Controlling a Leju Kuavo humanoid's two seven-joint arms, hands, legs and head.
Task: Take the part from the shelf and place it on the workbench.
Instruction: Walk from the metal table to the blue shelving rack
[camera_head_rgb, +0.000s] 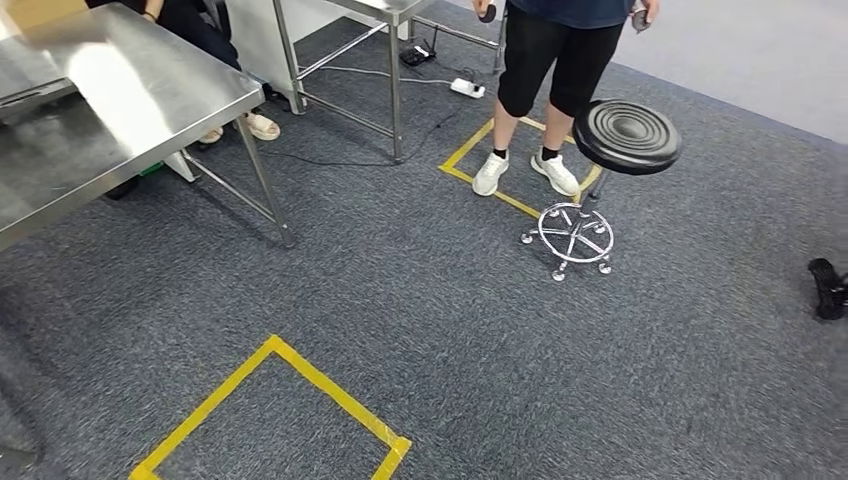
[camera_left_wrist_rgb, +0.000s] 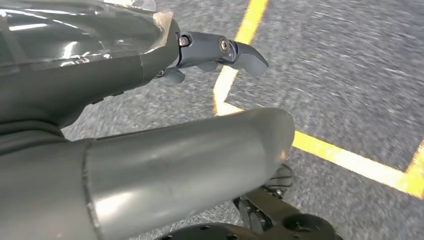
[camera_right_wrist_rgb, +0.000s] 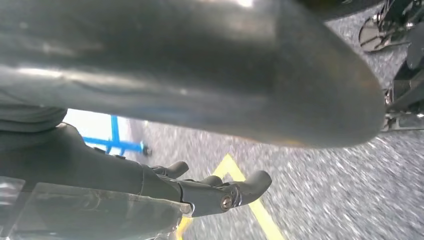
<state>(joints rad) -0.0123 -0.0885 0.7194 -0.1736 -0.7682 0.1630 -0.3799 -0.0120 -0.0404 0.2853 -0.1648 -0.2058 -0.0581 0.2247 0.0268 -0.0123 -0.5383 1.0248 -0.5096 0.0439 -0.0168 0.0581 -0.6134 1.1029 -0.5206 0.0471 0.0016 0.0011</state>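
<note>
**Both my hands hang empty over grey carpet**

Much is cut off. The person (camera_head_rgb: 560, 60) ahead of me shows from the waist down, in dark shorts and white shoes, holding a small dark object in each hand that I cannot make out. A second person (camera_head_rgb: 215, 40) sits behind the steel tabletop (camera_head_rgb: 120, 90), with little more than a leg and a sandalled foot showing. At the right edge of my head view a small black object (camera_head_rgb: 828, 288) lies on the floor, too cropped to name. Where the part is, I cannot tell.

The floor is dark grey carpet (camera_head_rgb: 450, 330), marked with yellow tape squares: one (camera_head_rgb: 275, 415) near me, another (camera_head_rgb: 520, 165) under the standing person's feet. A black round stool (camera_head_rgb: 625, 135) on a chrome wheeled base stands just beside that square. A second steel table's legs (camera_head_rgb: 390, 80) rise further back, with a white power strip (camera_head_rgb: 467, 88) and cables on the carpet near them.

My left wrist view shows my left hand (camera_left_wrist_rgb: 150, 100) loose over the carpet, fingers (camera_left_wrist_rgb: 240, 50) slightly bent and apart, gripping nothing, with a yellow tape corner beneath. My right wrist view shows my right hand (camera_right_wrist_rgb: 200, 165) likewise released, fingers (camera_right_wrist_rgb: 250, 185) apart and empty, above another tape line; a blue frame (camera_right_wrist_rgb: 115, 142) stands beyond it.
</note>
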